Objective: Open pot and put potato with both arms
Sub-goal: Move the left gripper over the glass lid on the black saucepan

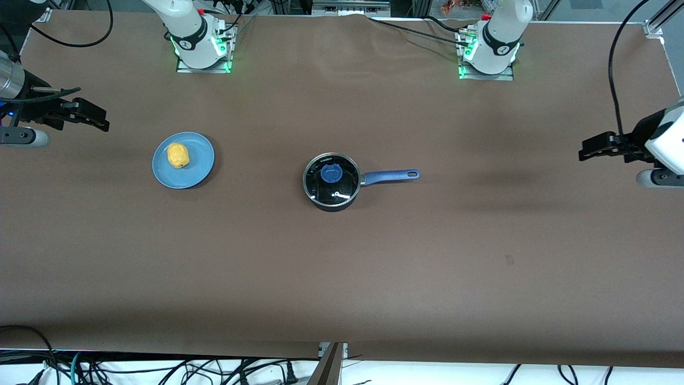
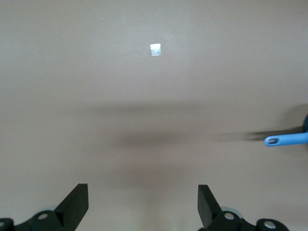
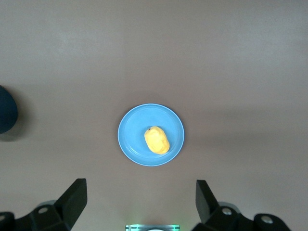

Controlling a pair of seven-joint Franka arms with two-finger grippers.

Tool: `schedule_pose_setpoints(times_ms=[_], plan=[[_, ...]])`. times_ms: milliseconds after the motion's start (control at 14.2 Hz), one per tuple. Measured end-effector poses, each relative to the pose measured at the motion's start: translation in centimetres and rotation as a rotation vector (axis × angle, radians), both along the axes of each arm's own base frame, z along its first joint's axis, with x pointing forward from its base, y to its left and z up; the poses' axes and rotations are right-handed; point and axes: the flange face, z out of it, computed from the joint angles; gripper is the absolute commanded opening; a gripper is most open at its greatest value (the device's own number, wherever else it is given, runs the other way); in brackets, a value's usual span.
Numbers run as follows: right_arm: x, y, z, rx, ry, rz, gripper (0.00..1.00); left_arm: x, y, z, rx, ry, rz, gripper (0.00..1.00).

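Pot (image 1: 331, 181): lid (image 1: 332, 178) is kept on, mid-table
Potato (image 1: 178, 155): is laid on blue plate (image 1: 200, 166), toward right arm's end
Left gripper (image 1: 583, 151): fingers are spread, over table's edge
Right gripper (image 1: 101, 121): fingers are spread, waiting

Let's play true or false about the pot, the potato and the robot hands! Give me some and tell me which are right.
1. The potato lies on the blue plate. True.
2. The lid is off the pot. False: it sits on the pot.
3. The right gripper holds the potato. False: it is open and empty.
4. The left gripper is open. True.
5. The pot's handle points toward the left arm's end. True.
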Motion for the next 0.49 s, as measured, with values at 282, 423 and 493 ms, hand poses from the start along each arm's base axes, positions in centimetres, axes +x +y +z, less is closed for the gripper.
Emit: schedule_pose_setpoints(times_ms=[282, 423, 493], plan=[[0.0, 0.0, 0.0, 0.0, 0.001, 0.0, 1.0, 0.3, -10.0, -0.9, -0.01, -0.035, 0.12, 1.0], [0.0, 0.0, -0.1, 0.0, 0.001, 0.0, 1.0, 0.1, -16.4, -2.6, -0.018, -0.042, 0.193, 1.0], [0.0, 0.0, -0.1, 0.0, 0.001, 0.0, 1.0, -0.1, -19.9, -3.7, -0.02, -0.04, 0.234, 1.0]])
